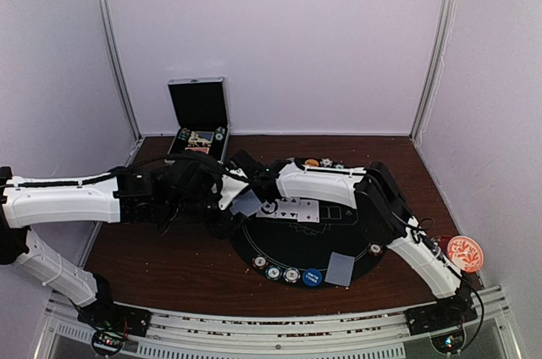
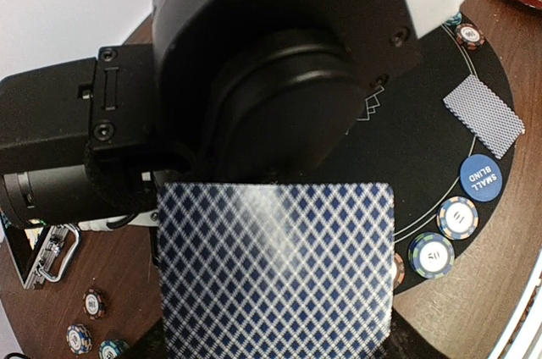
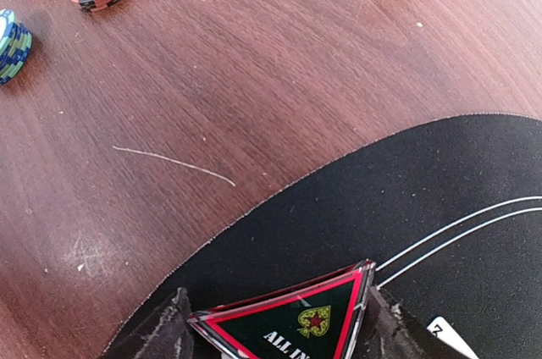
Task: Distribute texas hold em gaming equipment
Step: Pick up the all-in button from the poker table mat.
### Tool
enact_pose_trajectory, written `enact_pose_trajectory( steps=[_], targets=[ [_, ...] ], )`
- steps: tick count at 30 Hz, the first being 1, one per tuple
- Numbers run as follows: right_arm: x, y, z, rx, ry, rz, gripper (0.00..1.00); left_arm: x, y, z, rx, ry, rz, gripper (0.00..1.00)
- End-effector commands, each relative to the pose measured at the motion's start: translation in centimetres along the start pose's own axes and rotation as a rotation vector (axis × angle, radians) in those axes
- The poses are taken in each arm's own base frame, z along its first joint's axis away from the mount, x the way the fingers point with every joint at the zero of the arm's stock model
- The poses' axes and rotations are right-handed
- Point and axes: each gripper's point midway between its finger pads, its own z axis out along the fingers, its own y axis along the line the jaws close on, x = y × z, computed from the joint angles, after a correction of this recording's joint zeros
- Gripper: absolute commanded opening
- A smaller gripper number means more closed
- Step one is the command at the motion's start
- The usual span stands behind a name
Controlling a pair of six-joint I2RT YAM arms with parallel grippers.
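Looks like a robot lab booth. Plain white walls (image 1: 279,37), metal posts (image 1: 115,46), arms (image 1: 59,198) bolted to a rail (image 1: 279,325).

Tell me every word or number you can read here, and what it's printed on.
"SMALL BLIND": on the blue disc.
"ALL IN": on the triangle marker, its lower part cut off by the picture's edge.
Too small or blurred to read: the marks on the chips and the face-up cards.
No text: the playing card close to the left wrist camera shows only a blue criss-cross back.
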Motion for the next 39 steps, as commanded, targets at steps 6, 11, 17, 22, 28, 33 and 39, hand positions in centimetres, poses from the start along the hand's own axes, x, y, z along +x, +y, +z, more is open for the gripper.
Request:
enact_pose_trajectory(
  steps=[6,11,17,22,28,33,39],
  targets=[
    [1.8,2.3,-0.4,-0.005,0.049,-0.052,0.53,-2.8,0.4,-0.8,-0.014,-0.107,-0.014,0.65],
    [1.1,3.1,-1.0,-0.044,0.037,-0.069,0.46,-3.0,0.5,-1.0,-0.014,-0.113,-0.015,0.65],
    [-1.6,3.5,-3.1,-0.094,-0.016,-0.106,0.45,-3.0,0.5,-1.1,-0.012,-0.113,-0.016,0.65],
    [-3.8,2.2,-5.2,-0.113,-0.062,-0.113,0.45,-2.9,0.4,-1.0,-0.008,-0.111,-0.015,0.65],
    [-6.2,0.0,-7.8,-0.170,-0.114,-0.091,0.45,-2.9,0.3,-0.9,-0.007,-0.109,-0.014,0.65],
    [-7.8,-1.0,-10.0,-0.219,-0.157,-0.083,0.45,-2.8,0.3,-0.8,-0.008,-0.107,-0.013,0.65],
    [-8.4,-4.4,-11.9,-0.155,-0.171,-0.092,0.44,-2.8,0.3,-0.8,-0.009,-0.107,-0.013,0.65]
  ],
)
